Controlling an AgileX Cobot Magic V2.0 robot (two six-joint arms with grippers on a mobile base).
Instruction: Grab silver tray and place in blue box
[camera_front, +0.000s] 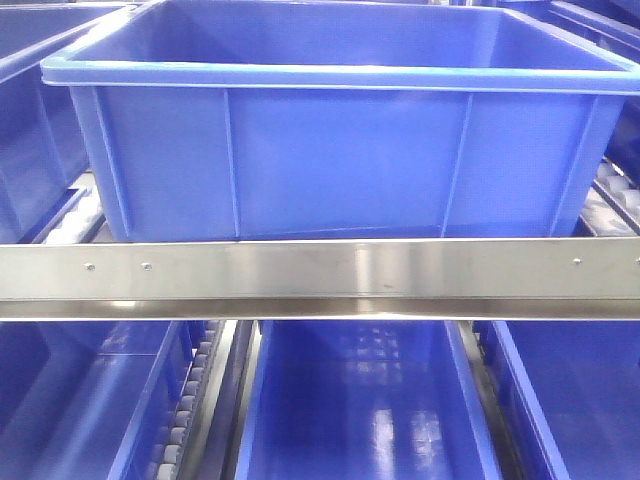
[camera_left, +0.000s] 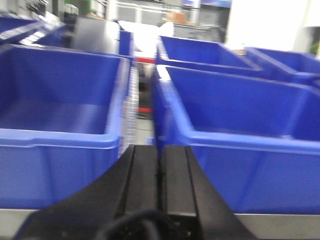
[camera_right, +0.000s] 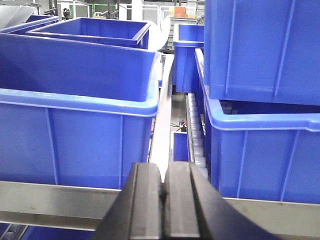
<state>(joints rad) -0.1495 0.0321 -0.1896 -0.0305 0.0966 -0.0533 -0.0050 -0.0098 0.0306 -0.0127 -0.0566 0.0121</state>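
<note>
The blue box (camera_front: 340, 150) stands straight ahead in the front view on a rack, behind a steel rail, and what shows of its inside is bare. The silver tray is out of view in every frame. My left gripper (camera_left: 160, 148) is shut with nothing between its black fingers (camera_left: 142, 175), and it faces the gap between two blue crates. My right gripper (camera_right: 164, 166) is also shut and empty, and it points at the gap between a blue crate (camera_right: 75, 105) on its left and stacked crates on its right. Neither gripper shows in the front view.
A horizontal steel rail (camera_front: 320, 270) crosses the front of the rack. Below it sit more blue crates (camera_front: 360, 400) with roller tracks (camera_front: 190, 400) between them. Neighbouring crates flank the box at the left (camera_front: 30, 120) and the right. Two stacked crates (camera_right: 260, 55) rise at the right.
</note>
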